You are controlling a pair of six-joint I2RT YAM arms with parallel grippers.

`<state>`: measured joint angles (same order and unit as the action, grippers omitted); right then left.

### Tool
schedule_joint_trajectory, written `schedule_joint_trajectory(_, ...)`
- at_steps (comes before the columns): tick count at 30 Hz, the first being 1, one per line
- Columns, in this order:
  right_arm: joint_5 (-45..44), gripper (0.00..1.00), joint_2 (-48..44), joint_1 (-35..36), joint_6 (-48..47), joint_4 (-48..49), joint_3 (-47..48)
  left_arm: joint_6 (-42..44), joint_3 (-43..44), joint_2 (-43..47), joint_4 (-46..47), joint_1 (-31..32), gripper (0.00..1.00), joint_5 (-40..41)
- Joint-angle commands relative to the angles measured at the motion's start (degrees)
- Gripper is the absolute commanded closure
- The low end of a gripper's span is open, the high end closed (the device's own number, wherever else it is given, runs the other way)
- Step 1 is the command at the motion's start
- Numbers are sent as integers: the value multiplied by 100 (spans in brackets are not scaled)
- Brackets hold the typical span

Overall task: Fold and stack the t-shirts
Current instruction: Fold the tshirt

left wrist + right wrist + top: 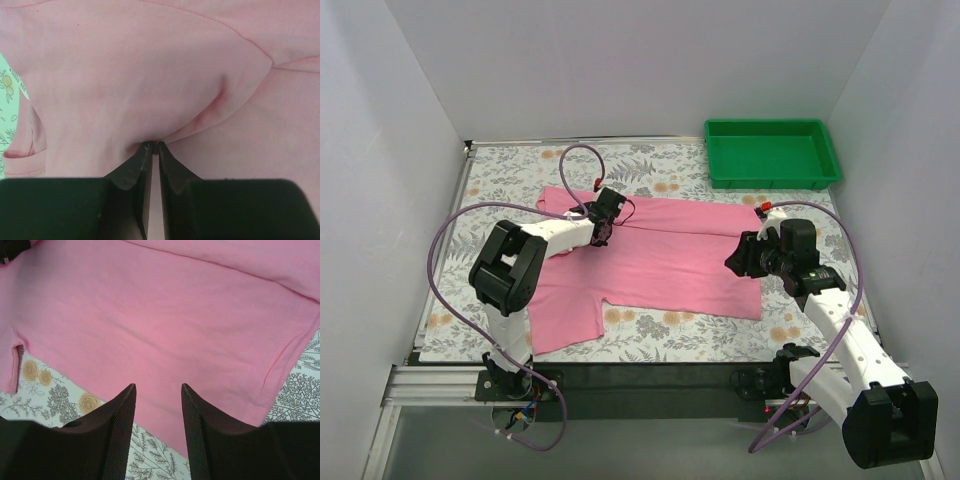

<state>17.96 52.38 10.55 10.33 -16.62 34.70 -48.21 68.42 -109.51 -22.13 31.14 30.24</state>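
A: Well, left side first: left gripper (152,146), jaws all but together, a small ridge of pink cloth nipped at the tips. I count that as a grip.

B: On what?

A: On the plain pink short-sleeved t-shirt of thin soft fabric (670,265), lying on the floral-patterned table (510,170) with its far side folded over. The pinch sits on the shirt's folded-over part, toward the sleeve end, close to a seam in the wrist view.

B: How does the shirt lie?

A: Long axis across the table, left to right. Sleeves and neck toward the left arm (535,240), hem toward the right arm (840,320). One sleeve juts toward the near edge at lower left.

B: And the right side?

A: The right gripper (158,390) has its jaws apart with nothing between them. It hangs over the hem end, roughly midway along that edge. Cloth lies below and ahead of the fingers. The tips do not touch it.

B: Further right?

A: A green rectangular plastic tray (770,183) in the far right corner, apart from the shirt.

B: What does the next move turn on?

A: My reading: a lengthwise fold wants both ends of one long edge held. The left arm has the folded-over part at its end. The right arm is nearer the hem but sits mid-edge, so the far hem corner lies off toward the tray. One lengthwise fold made already.
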Motion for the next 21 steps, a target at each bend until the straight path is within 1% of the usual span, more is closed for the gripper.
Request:
schedule_joint_trajectory(1,103,59,0,9,22,98,-16,57,180,-26,104,-2,90,158)
schedule_joint_trajectory(4,103,59,0,18,31,98,-16,57,206,-35,60,-11,100,105)
schedule_joint_trajectory(9,103,59,-17,18,40,98,-42,-144,347,202,-247,-2,100,-140)
schedule_joint_trajectory(12,85,59,-35,18,40,89,-33,-408,487,422,-668,-2,100,-431)
schedule_joint_trajectory(13,85,59,-35,18,31,89,-33,-487,575,448,-1009,-2,100,-518)
schedule_joint_trajectory(16,77,58,-35,18,31,89,-25,-768,892,431,-1625,-2,100,-791)
schedule_joint_trajectory(17,77,59,-35,9,31,89,-24,-804,996,422,-1723,-2,100,-1000)
schedule_joint_trajectory(21,68,59,-26,18,13,63,-7,-997,1208,405,-2207,-11,100,-1432)
